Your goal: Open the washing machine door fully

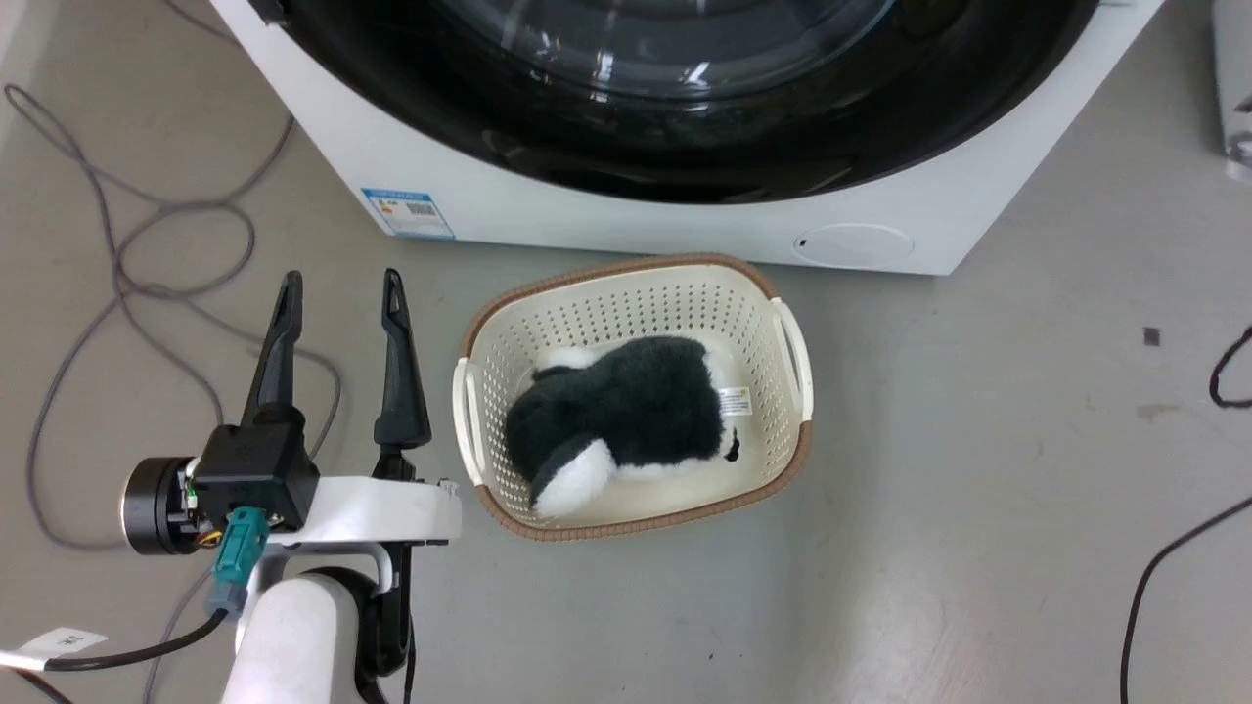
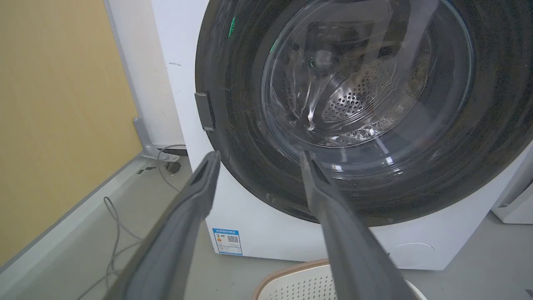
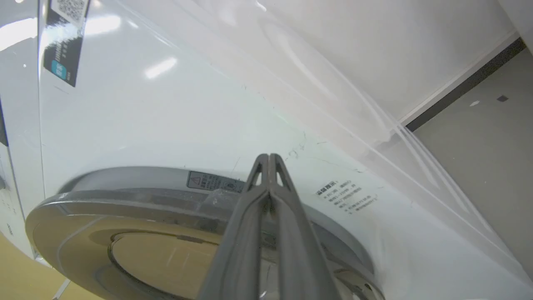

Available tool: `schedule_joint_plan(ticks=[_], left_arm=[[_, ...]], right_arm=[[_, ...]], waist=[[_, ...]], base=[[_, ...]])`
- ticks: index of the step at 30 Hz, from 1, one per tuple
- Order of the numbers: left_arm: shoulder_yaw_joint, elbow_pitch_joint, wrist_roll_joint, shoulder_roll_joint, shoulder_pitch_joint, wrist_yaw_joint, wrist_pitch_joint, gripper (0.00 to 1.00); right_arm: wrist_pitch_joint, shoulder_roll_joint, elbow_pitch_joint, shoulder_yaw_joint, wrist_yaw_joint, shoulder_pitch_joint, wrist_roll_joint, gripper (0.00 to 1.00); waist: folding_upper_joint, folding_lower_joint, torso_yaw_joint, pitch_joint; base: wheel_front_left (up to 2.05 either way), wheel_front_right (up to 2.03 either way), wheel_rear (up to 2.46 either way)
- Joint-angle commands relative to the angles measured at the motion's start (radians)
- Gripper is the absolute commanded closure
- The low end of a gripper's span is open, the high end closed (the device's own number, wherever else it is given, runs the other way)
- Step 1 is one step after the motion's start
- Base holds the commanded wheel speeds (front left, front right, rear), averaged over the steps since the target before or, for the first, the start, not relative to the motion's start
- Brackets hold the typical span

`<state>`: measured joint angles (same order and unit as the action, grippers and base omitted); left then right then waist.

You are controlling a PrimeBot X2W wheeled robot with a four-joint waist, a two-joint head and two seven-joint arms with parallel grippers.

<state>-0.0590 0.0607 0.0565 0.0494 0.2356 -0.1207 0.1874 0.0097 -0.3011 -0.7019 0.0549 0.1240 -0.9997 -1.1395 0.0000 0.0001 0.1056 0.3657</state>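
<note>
- Grey, smooth floor (image 1: 929, 489) carries everything, with loose cables (image 1: 119, 256) trailing over it on both sides.
- The white washing machine (image 1: 685, 220) stands at the top of the head view. It has a blue label (image 1: 408, 213) low on its front and a small round white flap (image 1: 853, 242) near the other lower corner.
- The washing machine door (image 1: 685, 127), a glossy black ring around clear glass, takes up most of the machine's front and appears to lie against it.
- A cream perforated laundry basket (image 1: 626, 308) with a brown rim sits on the floor just in front of the machine. A black-and-white plush toy (image 1: 616, 411) lies inside it.
- The left end effector (image 1: 340, 279) hangs beside the basket with its two fingers spread apart, holding nothing.
- The left wrist view adds a yellow wall (image 2: 54, 104) beside the machine. It also shows the perforated steel drum (image 2: 354, 100) through the glass and a grey latch piece (image 2: 206, 110) on the door's edge.
- The right wrist view shows the right end effector (image 3: 268, 157) with its fingertips pressed together, close over the door's grey rim. Nothing can be seen between them.
- That view also shows printed text (image 3: 345, 196) on the white front and a dark skirting strip (image 3: 462, 85) along a white wall.
</note>
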Motion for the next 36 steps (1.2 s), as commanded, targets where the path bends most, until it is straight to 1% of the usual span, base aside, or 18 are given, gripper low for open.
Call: schedule_joint_plan(ticks=[1,12,17,21,25,31,36], left_arm=[[-0.005,0.004,0.006,0.001,0.024,-0.006,0.013,0.0],[-0.02,0.004,0.024,0.001,0.063,-0.029,0.036,0.0],[-0.024,0.0,0.033,0.001,0.075,-0.039,0.046,0.0],[-0.03,-0.001,0.038,0.001,0.08,-0.048,0.054,0.0],[-0.034,-0.003,0.041,0.001,0.086,-0.05,0.061,0.0],[-0.035,-0.007,0.046,0.001,0.098,-0.055,0.073,0.0],[-0.031,-0.016,0.048,0.001,0.091,-0.051,0.074,0.0]], right_arm=[[0.009,-0.01,-0.022,-0.01,0.005,-0.044,-0.026,1.0],[0.07,-0.022,-0.089,-0.096,0.006,-0.157,-0.097,1.0],[0.087,-0.031,-0.112,-0.121,0.006,-0.184,-0.145,1.0],[0.136,-0.04,-0.126,-0.153,0.006,-0.193,-0.186,1.0],[0.154,-0.048,-0.138,-0.167,0.006,-0.203,-0.223,1.0],[0.273,-0.055,-0.148,-0.215,0.007,-0.223,-0.311,1.0],[0.379,-0.055,-0.12,-0.225,0.007,-0.19,-0.364,1.0]], waist=[[0.0,-0.0001,0.007,0.01],[0.0,-0.0001,0.029,0.059],[0.0,-0.0001,0.037,0.07],[0.0,-0.0001,0.041,0.073],[0.0,-0.0001,0.045,0.076],[0.0,-0.0001,0.048,0.083],[0.0,-0.0001,0.045,0.067]], base=[[0.0,0.0,0.0],[0.0,0.0,0.0],[0.0,0.0,0.0],[0.0,0.0,0.0],[0.0,0.0,0.0],[0.0,0.0,0.0],[0.0,0.0,0.0]])
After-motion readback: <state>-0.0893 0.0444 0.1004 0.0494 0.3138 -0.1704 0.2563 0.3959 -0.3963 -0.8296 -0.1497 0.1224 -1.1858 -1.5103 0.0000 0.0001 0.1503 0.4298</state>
